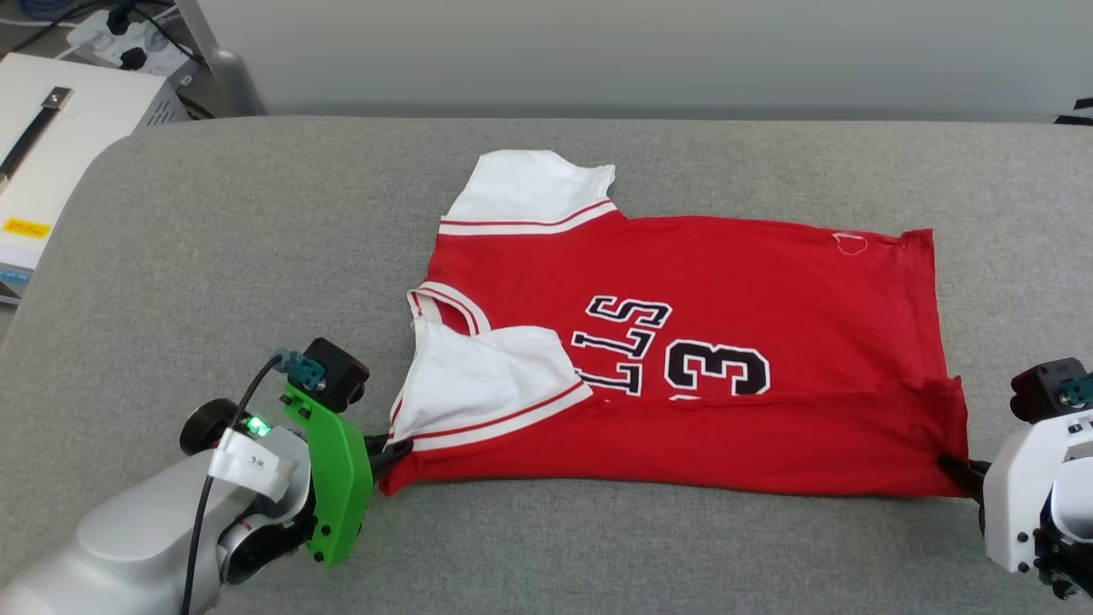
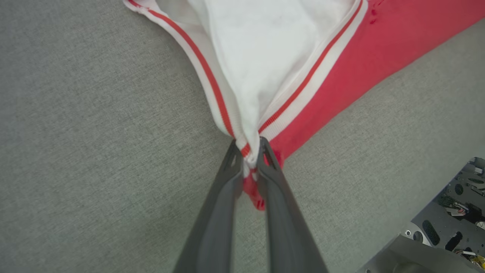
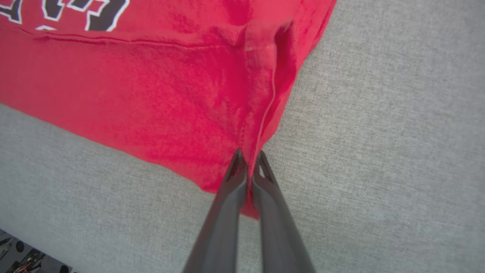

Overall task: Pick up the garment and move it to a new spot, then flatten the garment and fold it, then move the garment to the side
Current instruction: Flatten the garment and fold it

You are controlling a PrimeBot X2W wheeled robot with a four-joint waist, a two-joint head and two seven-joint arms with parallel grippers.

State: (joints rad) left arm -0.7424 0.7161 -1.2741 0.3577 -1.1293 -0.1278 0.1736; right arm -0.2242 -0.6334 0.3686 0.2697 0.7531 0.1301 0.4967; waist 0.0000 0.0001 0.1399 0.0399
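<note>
grey tabletop (image 1: 213, 256): garment (image 1: 726, 282) lies flat mid-surface, front up, collar end to robot's left, hem end to its right. The garment's near long edge looks turned over once and covers the bottom of the lettering (image 1: 632, 346).

left gripper (image 1: 393, 451) is at the garment's near collar-end corner, jaws clamped on the bunched white sleeve (image 1: 478, 376) trim plus red cloth. right gripper (image 1: 952, 465) is at the garment's near hem corner (image 3: 227, 178), jaws pinched together on it.

Reads as dragging the part-folded garment toward the table's near side.
- Keep both corners low and pull them evenly.
- Hold the near edge taut between the grippers.
- Pull straight toward the table's near side, then let go.

Risk: the left pinch is thick and bunched, so the sleeve may drag or slip out.
</note>
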